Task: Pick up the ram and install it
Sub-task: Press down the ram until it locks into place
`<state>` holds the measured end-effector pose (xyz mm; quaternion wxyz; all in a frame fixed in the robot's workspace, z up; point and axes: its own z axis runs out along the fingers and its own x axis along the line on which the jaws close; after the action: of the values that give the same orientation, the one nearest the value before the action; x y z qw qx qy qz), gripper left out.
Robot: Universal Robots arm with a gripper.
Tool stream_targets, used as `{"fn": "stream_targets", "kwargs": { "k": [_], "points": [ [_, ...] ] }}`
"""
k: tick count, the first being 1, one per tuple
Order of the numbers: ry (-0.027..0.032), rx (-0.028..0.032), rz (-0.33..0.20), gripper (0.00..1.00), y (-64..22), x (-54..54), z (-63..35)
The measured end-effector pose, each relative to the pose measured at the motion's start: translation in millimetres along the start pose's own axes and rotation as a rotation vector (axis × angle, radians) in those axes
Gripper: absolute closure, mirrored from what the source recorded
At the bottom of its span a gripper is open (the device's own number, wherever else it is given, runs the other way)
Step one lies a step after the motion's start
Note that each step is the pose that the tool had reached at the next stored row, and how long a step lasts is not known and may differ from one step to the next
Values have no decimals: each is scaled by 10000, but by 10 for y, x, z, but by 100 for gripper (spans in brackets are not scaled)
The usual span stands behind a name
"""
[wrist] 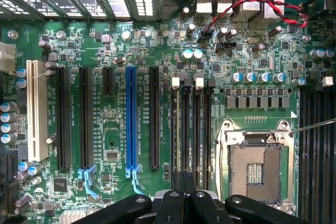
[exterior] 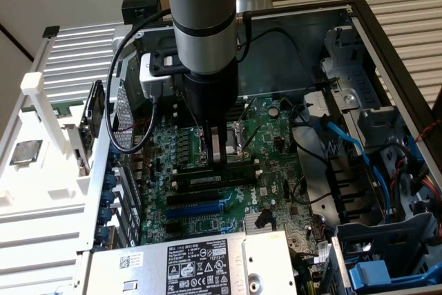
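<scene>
The ram (exterior: pixel 207 179) is a long thin green stick with dark chips. It stands on edge in a black memory slot in the middle of the motherboard (exterior: pixel 269 136) inside the open computer case. My gripper (exterior: pixel 219 162) comes straight down onto the stick's top edge near its middle, jaws shut with nothing between them. Whether the tips press on the stick I cannot tell. In the wrist view the shut gripper (wrist: pixel 184 184) hangs over the row of black memory slots (wrist: pixel 191 124), beside the open processor socket (wrist: pixel 255 171).
A square silver processor chip (exterior: pixel 26 151) lies on the white tray at the exterior view's left. A dark expansion card (exterior: pixel 93 119) stands upright by the case wall. Blue cables (exterior: pixel 345 144) and drive cages (exterior: pixel 376 240) crowd the right. The power supply (exterior: pixel 200 267) sits in front.
</scene>
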<state>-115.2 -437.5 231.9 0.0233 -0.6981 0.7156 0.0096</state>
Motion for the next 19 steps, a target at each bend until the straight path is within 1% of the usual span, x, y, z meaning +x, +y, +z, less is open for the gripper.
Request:
{"fn": "stream_targets", "kwargs": {
  "k": [19],
  "points": [
    [0,1,0,90,0,12,0]
  ]
}}
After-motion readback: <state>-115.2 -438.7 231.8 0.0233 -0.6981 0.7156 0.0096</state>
